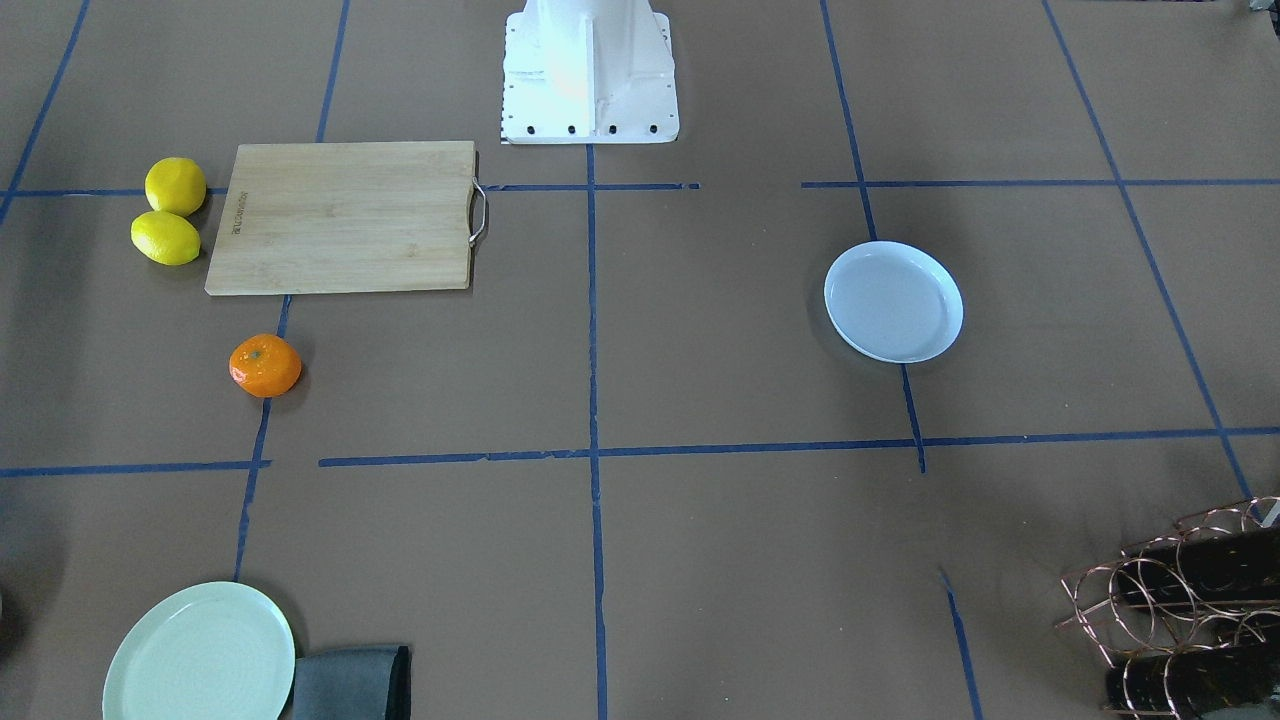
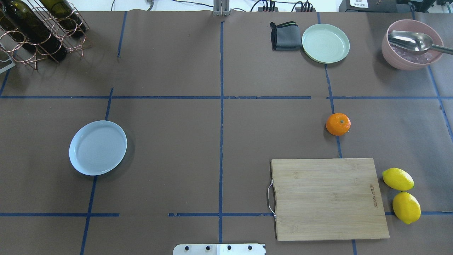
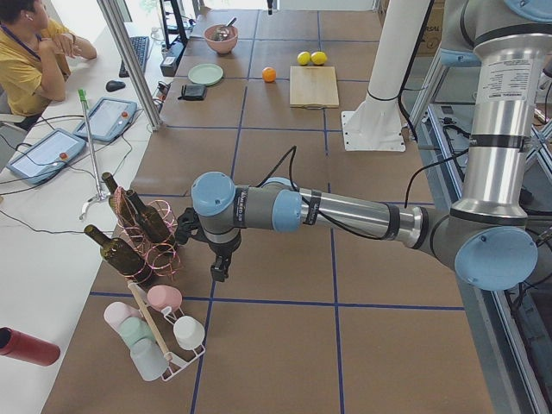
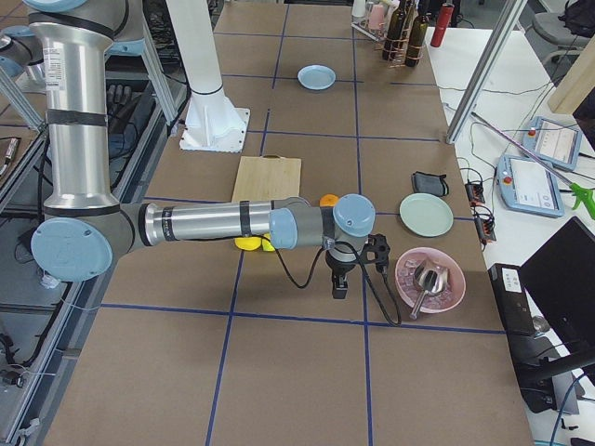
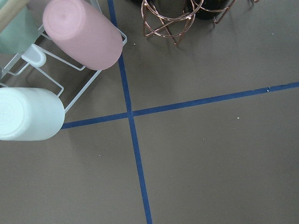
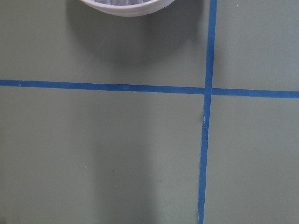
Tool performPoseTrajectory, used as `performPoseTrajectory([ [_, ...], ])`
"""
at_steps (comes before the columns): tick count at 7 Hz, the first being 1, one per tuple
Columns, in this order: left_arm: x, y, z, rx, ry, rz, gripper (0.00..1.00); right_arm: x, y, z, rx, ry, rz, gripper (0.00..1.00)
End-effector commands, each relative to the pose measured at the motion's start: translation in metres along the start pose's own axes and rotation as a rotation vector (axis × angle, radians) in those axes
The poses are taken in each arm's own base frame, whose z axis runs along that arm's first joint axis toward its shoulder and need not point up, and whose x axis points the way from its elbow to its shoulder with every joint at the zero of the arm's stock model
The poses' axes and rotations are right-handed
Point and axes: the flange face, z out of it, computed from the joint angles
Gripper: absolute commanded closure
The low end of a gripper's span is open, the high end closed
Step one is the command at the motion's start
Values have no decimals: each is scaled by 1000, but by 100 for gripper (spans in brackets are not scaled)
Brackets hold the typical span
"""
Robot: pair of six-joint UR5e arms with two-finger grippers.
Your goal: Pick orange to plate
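The orange (image 2: 338,124) lies alone on the brown table, just beyond the wooden cutting board (image 2: 329,198); the front view shows the orange (image 1: 265,365) at left. The white, faintly bluish plate (image 2: 98,147) sits bare on the opposite side, seen also as the plate (image 1: 893,301) in the front view. Neither gripper appears in the overhead or front views. In the left side view my left gripper (image 3: 220,267) points down beside a bottle rack, far from the plate. In the right side view my right gripper (image 4: 339,286) hangs near a pink bowl, short of the orange (image 4: 328,200). I cannot tell either gripper's state.
Two yellow lemons (image 2: 401,194) lie right of the cutting board. A pale green plate (image 2: 325,43), a grey cloth (image 2: 285,36) and a pink bowl with a spoon (image 2: 412,44) stand at the far right. A copper bottle rack (image 2: 39,30) fills the far left corner. A cup rack (image 3: 159,332) stands beyond it.
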Motion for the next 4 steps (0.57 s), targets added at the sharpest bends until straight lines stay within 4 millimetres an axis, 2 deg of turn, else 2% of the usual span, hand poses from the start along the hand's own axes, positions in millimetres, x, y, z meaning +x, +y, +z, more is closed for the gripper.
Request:
performPoseTrajectory([
  [1, 4, -6, -1, 11, -3, 34, 0, -1, 0, -1, 8, -1, -7, 0],
  [2, 8, -6, -4, 16, -5, 44, 0, -2, 0, -2, 10, -2, -4, 0],
  [3, 20, -9, 9, -7, -6, 70, 0, -6, -5, -5, 17, -2, -14, 0],
  [4, 27, -11, 13, -7, -4, 108, 0, -8, -7, -7, 22, -4, -12, 0],
])
